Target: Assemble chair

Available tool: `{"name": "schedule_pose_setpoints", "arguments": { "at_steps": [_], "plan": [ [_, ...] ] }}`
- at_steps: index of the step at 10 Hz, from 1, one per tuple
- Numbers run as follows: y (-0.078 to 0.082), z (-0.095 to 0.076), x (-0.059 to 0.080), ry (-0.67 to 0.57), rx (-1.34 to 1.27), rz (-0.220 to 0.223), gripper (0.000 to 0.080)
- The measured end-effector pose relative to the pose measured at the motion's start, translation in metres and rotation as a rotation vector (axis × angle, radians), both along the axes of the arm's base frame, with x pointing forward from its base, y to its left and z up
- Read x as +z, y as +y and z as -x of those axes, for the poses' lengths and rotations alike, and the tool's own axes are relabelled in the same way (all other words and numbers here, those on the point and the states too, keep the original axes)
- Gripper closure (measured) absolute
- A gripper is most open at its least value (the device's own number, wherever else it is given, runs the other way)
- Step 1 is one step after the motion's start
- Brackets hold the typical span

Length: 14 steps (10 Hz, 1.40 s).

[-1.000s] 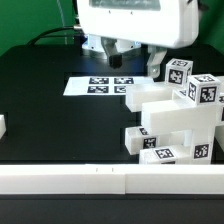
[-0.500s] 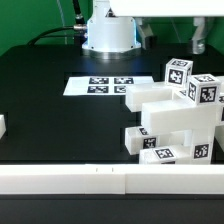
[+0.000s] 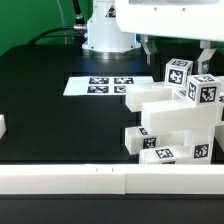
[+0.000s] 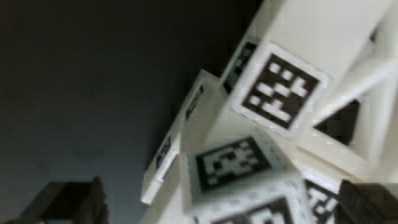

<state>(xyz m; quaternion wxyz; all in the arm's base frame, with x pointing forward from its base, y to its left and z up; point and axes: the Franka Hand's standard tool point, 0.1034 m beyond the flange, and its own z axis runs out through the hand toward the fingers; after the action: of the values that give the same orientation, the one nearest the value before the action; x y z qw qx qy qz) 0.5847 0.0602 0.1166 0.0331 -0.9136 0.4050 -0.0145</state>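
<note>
The chair (image 3: 175, 115) is a blocky white stack of pieces with black-and-white tags, on the black table at the exterior view's right. My gripper (image 3: 178, 52) hangs just above its top tagged blocks (image 3: 178, 72), open, with one finger (image 3: 150, 47) on each side. In the wrist view the chair's tagged blocks (image 4: 267, 90) fill the right half of the frame, blurred and close. The dark fingertips (image 4: 71, 200) show at the edge, and the gripper (image 4: 222, 208) has a tagged block between them. I cannot tell whether they touch it.
The marker board (image 3: 105, 85) lies flat behind the chair toward the exterior view's left. A long white rail (image 3: 90, 180) runs along the front edge. A small white piece (image 3: 2, 126) sits at the far left edge. The robot base (image 3: 105, 35) stands at the back.
The hand has moved from above the marker board to the exterior view's right and now hangs over the chair's top blocks. The chair has not moved.
</note>
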Motion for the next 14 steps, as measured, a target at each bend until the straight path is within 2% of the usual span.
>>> {"name": "schedule_pose_setpoints", "arguments": {
  "at_steps": [3, 5, 9, 12, 14],
  "plan": [
    [-0.0012, 0.0005, -0.0018, 0.002, -0.002, 0.002, 0.0182],
    [-0.0012, 0.0004, -0.0017, 0.002, -0.002, 0.002, 0.0517],
    [-0.0010, 0.0004, -0.0018, 0.005, -0.059, -0.002, 0.0514],
    [-0.0019, 0.0001, -0.0022, 0.023, -0.331, -0.017, 0.0514],
    [-0.0024, -0.0012, -0.0022, 0.025, -0.541, -0.054, 0.0514]
  ]
}}
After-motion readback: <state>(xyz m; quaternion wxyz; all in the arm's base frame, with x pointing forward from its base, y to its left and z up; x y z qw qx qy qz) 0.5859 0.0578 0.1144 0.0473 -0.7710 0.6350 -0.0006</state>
